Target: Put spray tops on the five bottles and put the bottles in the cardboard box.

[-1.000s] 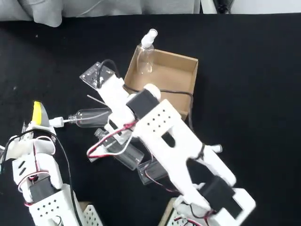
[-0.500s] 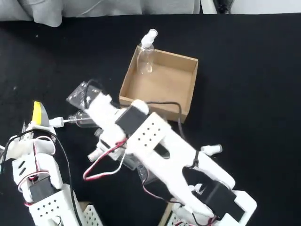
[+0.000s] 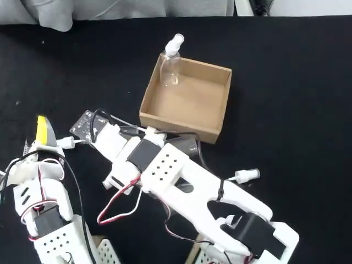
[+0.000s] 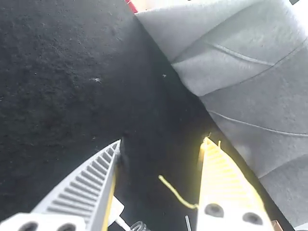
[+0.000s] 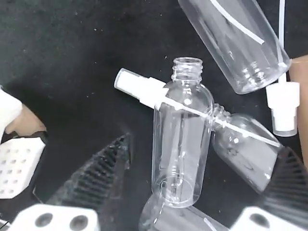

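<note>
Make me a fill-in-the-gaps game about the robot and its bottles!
The cardboard box holds ___ standing bottle.
The table is ___.
The right gripper hangs ___ over a lying bottle.
Missing words: one, black, open.

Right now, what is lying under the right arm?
Clear bottles lie on the black table, a loose spray top across one. From above the right arm covers them, so their count is unclear.
</note>
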{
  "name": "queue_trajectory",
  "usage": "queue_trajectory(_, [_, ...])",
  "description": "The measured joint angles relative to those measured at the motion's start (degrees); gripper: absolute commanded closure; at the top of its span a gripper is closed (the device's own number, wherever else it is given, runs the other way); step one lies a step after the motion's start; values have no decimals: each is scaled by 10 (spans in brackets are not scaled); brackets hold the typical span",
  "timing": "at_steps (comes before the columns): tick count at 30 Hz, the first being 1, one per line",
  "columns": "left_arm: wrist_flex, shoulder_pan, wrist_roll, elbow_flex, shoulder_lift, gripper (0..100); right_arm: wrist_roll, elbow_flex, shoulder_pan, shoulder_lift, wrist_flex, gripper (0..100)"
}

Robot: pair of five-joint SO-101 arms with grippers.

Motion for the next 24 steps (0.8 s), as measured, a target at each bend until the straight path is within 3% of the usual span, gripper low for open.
queue_trajectory(6, [0,0,0,0,0,762,0,37,0,0,-49,682])
queue_trajectory(13, [0,0,0,0,0,762,0,80,0,0,-117,685])
queue_trajectory(24, [0,0,0,0,0,762,18,83,0,50,-134,687])
